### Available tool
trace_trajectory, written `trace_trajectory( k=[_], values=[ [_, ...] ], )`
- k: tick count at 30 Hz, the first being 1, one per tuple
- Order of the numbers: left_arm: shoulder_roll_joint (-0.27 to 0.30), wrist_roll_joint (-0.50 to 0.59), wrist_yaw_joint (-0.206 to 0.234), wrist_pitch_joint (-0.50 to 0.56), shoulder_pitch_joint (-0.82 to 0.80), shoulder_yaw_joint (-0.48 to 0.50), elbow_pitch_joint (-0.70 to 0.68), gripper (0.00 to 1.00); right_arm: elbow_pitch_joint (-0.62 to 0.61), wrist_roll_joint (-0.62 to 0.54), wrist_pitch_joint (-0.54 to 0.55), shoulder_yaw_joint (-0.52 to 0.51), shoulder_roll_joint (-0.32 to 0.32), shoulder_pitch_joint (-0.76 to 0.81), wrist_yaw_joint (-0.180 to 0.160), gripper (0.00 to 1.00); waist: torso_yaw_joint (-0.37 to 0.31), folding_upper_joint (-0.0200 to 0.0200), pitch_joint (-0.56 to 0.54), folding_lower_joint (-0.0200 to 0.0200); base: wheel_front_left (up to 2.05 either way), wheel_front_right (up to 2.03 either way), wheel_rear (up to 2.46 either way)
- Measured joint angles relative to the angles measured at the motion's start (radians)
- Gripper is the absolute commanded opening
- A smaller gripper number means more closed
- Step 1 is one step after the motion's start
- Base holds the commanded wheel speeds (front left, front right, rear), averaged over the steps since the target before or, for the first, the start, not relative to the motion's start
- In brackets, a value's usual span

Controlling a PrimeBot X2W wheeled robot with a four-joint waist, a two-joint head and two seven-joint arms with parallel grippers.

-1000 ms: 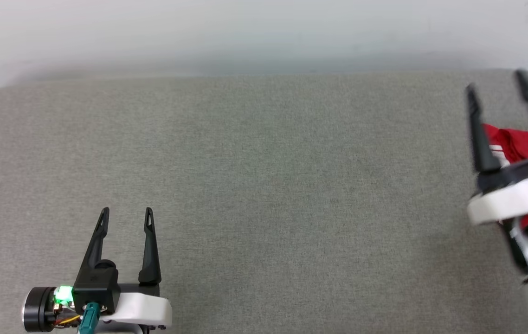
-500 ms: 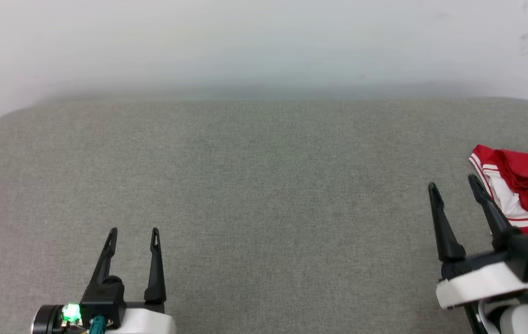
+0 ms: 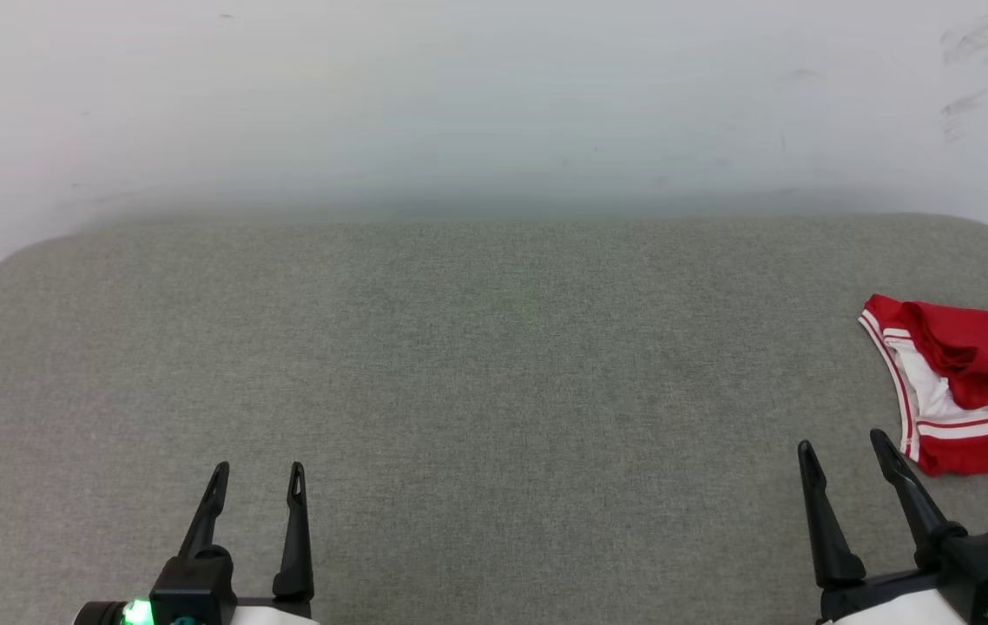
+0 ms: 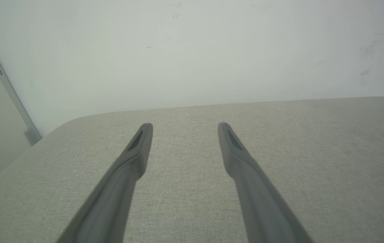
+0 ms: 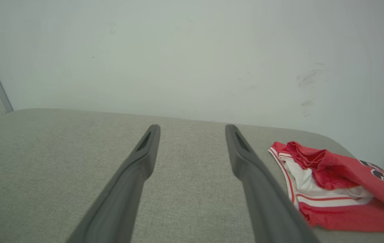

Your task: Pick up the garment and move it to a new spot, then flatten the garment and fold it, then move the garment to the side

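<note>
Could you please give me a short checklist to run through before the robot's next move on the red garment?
1. The left claw is open and holding nothing: ok.
2. The right claw is open and holding nothing: ok.
3. The garment rests on the grey pad, free of both claws: ok.
4. The garment lies flat: not ok, it is bunched, with red fabric rumpled over the white part.
5. The whole garment is inside the head view: not ok, it runs off the right edge.
6. The garment is clear of the pad's right edge: cannot tell.
</note>
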Motion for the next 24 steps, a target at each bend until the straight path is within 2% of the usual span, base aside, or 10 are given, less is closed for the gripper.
trace_trajectory(
  k=[9, 10, 14, 24],
  values=[
    [-0.011, -0.004, -0.017, 0.0, 0.009, 0.016, 0.007, 1.0, -0.014, -0.007, 0.004, -0.012, 0.007, 0.024, 0.0, 1.0, -0.003, 0.0, -0.011, 0.0, 0.0, 0.0, 0.0],
    [-0.011, -0.004, -0.019, 0.0, 0.01, 0.017, 0.009, 0.0, -0.014, -0.007, 0.004, -0.014, 0.007, 0.025, 0.0, 0.0, -0.003, 0.0, -0.011, 0.0, 0.0, 0.0, 0.0],
    [-0.022, -0.011, -0.022, 0.004, 0.027, 0.015, 0.062, 0.0, 0.036, 0.0, 0.006, -0.01, 0.007, 0.03, 0.0, 0.0, -0.003, 0.0, -0.011, 0.0001, 0.0, 0.0, 0.0],
    [-0.025, -0.215, -0.042, 0.052, 0.013, 0.033, 0.087, 0.0, 0.071, 0.219, 0.035, -0.005, 0.003, 0.016, 0.0, 0.0, -0.003, 0.0, -0.01, 0.0001, 0.0, 0.0, 0.0]
  ],
)
